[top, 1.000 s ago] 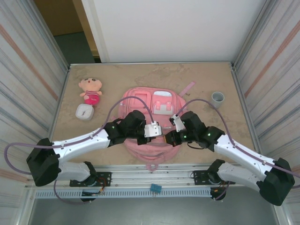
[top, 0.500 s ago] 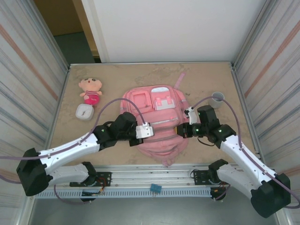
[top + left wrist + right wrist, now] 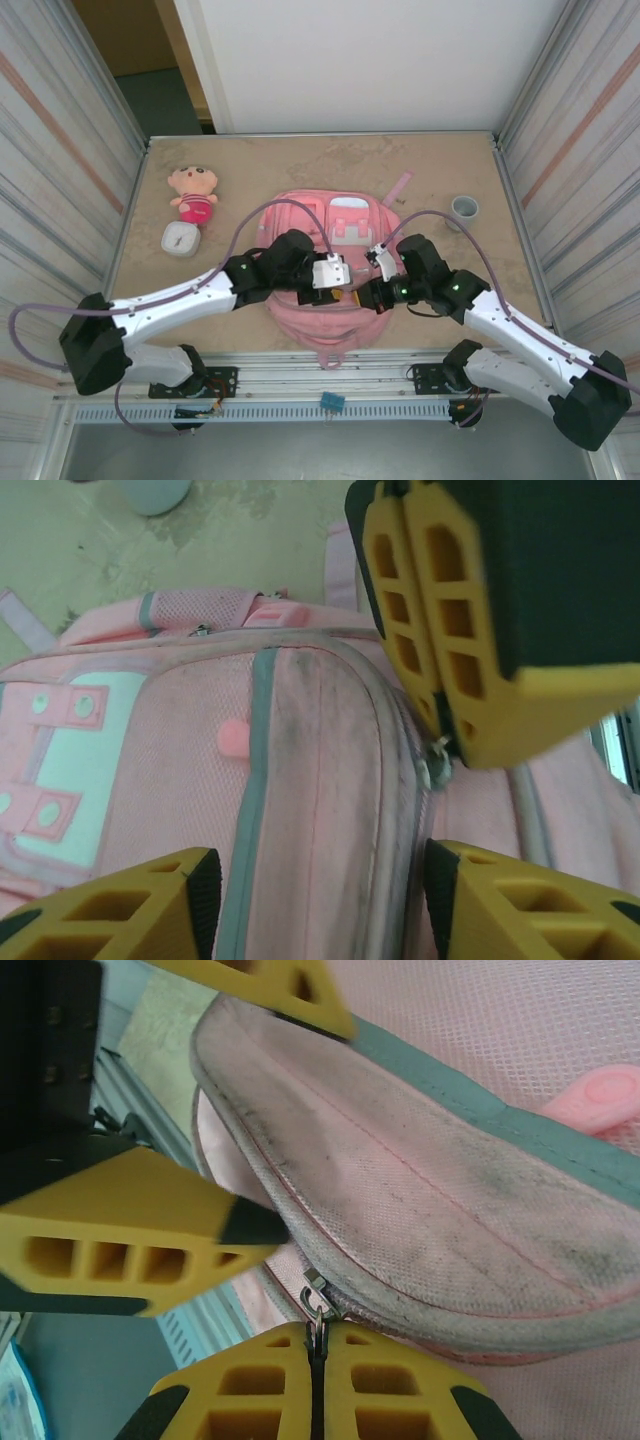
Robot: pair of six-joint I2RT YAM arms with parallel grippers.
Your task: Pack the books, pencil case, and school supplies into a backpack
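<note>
A: Backpack, position?
B: The pink backpack (image 3: 292, 215) lies flat, pockets up, at the middle of the table (image 3: 250, 165). One end reaches the near edge. Both arms reach in over its near half.

A: Right gripper?
B: The right gripper (image 3: 318, 1352) has its fingers pressed fully together, with the metal zipper pull (image 3: 318, 1305) pinched at their tips. The pull sits on the zip line round the soiled edge of a front pocket. The left wrist view agrees: the same closed pair, with the pull at the tips.

A: Left gripper?
B: The left gripper (image 3: 322, 868) stands open, fingers well apart, straddling the pocket's curved edge. It grips nothing. Fabric lies between the fingers, but I cannot tell whether they touch it. Its tips sit just beside the right gripper's.

A: Anything else on the table?
B: A pink-and-tan plush doll (image 3: 192, 195) sits at the far left, with a small white box (image 3: 181, 239) just in front of it. A grey cylinder (image 3: 463, 210) stands at the far right. All three lie apart from the backpack.
</note>
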